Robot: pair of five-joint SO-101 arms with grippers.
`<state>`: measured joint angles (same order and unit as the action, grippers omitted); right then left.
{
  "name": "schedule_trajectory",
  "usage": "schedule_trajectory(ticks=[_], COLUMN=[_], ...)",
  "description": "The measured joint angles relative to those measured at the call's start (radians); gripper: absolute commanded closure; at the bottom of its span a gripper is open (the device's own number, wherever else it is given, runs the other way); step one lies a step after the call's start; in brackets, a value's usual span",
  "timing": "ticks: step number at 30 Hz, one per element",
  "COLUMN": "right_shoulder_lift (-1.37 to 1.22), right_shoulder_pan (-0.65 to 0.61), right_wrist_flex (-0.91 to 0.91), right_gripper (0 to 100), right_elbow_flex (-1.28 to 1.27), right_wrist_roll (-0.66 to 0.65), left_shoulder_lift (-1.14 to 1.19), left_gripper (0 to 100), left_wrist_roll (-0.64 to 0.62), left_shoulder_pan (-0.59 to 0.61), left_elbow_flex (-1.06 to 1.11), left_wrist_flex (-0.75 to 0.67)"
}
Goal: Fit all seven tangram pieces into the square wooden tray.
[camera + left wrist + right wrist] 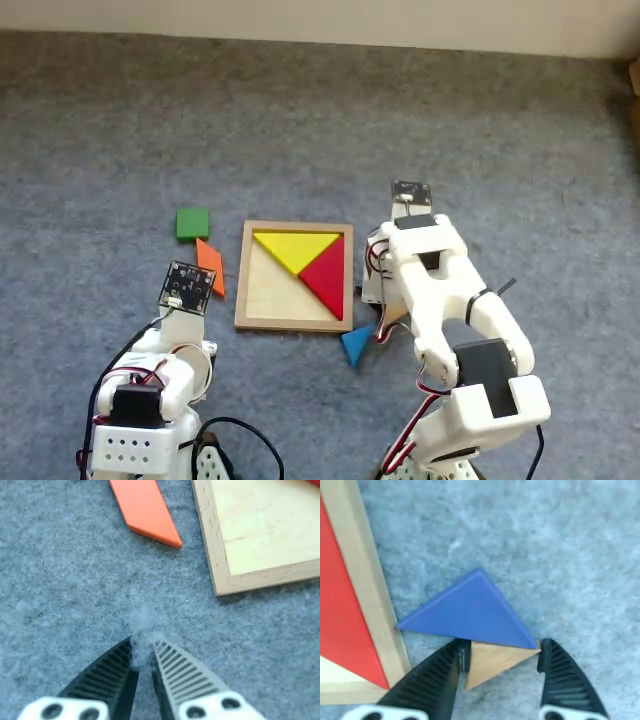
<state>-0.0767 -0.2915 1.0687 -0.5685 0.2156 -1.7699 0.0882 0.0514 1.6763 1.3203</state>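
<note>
The square wooden tray (pixel 243 275) holds a yellow triangle (pixel 293 248) and a red triangle (pixel 328 275). Left of it lie a green square (pixel 192 222) and an orange parallelogram (pixel 210 266). A blue triangle (pixel 356 345) rests on the carpet off the tray's near right corner. In the right wrist view my right gripper (pixel 502 650) is shut on a tan triangle (pixel 492 662) that abuts the blue triangle (pixel 470 612), beside the tray rim (pixel 370 595). My left gripper (pixel 144 647) is shut with nothing in it, low over the carpet near the orange parallelogram (pixel 145 510) and the tray corner (pixel 220 580).
Grey carpet covers the whole work area. Open carpet stretches behind the tray and to the far left and right. The right arm's white body (pixel 450 300) stands over the ground right of the tray.
</note>
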Motion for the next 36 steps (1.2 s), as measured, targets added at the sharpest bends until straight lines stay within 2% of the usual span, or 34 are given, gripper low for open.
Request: schedule_trajectory(ticks=[6, 27, 36], right_shoulder_lift=[0.000, 0.000, 0.009], right_shoulder_pan=[0.000, 0.032, 0.057], right_wrist_flex=[0.000, 0.040, 0.150], right_gripper=[80.7, 80.7, 80.7], right_elbow_flex=[0.000, 0.000, 0.021], right_wrist_roll=[-0.003, -0.385, -0.470], left_shoulder_lift=[0.000, 0.000, 0.000], left_gripper=[99, 99, 99], left_wrist_roll=[0.000, 0.000, 0.000], left_shoulder_pan=[0.000, 0.000, 0.000], left_elbow_flex=[0.000, 0.000, 0.000], left_wrist_flex=[0.000, 0.000, 0.000])
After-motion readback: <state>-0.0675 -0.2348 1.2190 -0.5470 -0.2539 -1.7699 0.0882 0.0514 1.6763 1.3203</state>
